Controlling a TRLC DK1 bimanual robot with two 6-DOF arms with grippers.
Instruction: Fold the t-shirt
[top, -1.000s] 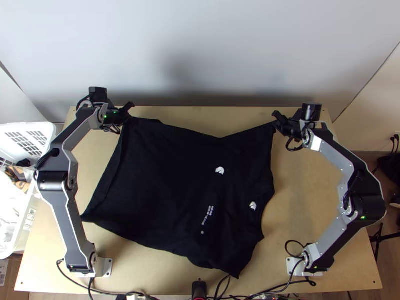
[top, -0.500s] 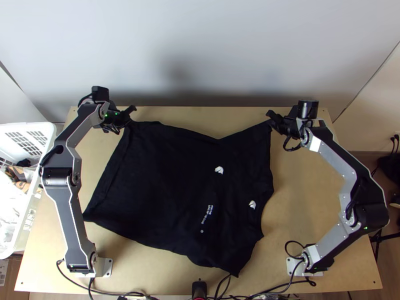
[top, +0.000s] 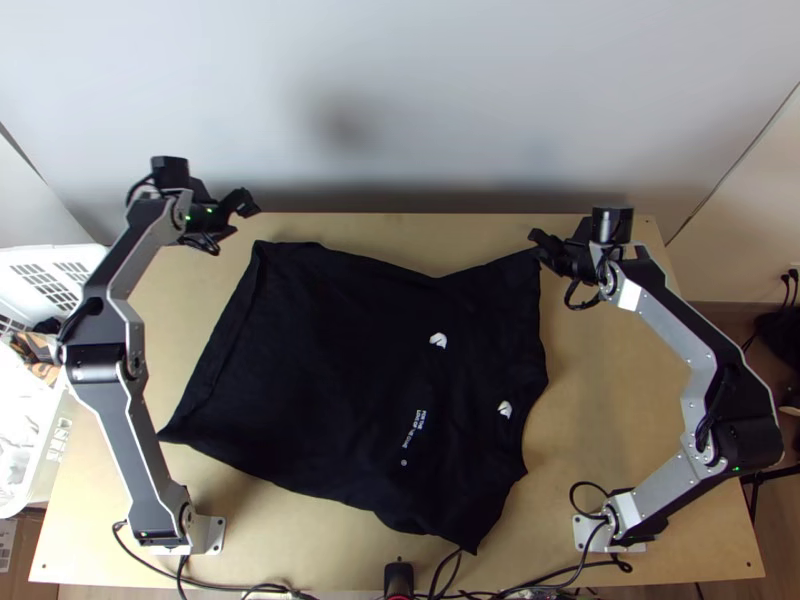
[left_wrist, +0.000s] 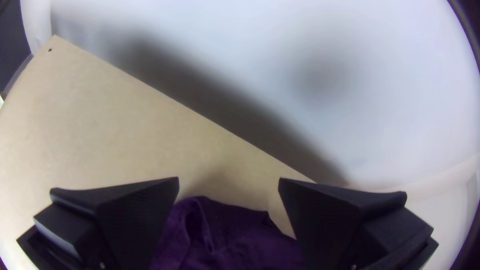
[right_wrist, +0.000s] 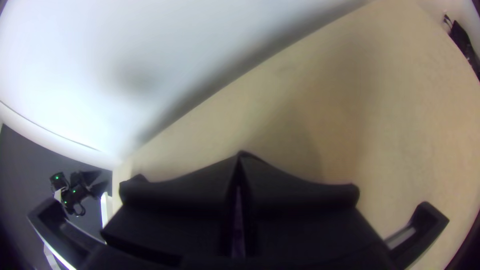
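Note:
The black t-shirt (top: 330, 370) lies spread over the middle of the table, its small white prints facing up. My left gripper (top: 246, 202) hangs just beyond the shirt's far left corner, holding nothing. In the left wrist view that left gripper (left_wrist: 228, 182) is open, with the creased corner of the shirt (left_wrist: 220, 235) lying below and between its fingers. At the shirt's far right corner is my right gripper (top: 537, 244). The right wrist view has the right gripper (right_wrist: 240, 157) shut on the shirt, with a dark bit of cloth at its fingertips.
A white basket (top: 95, 262) with items in it stands at the table's left edge. A pale wall (top: 400, 100) rises behind the far edge. Cables (top: 560, 578) run along the near edge. Bare wood (top: 620, 400) lies right of the shirt.
My left gripper has let go of the far left corner and moved up and left, away from it. The right gripper has shifted slightly left with its corner of the shirt.

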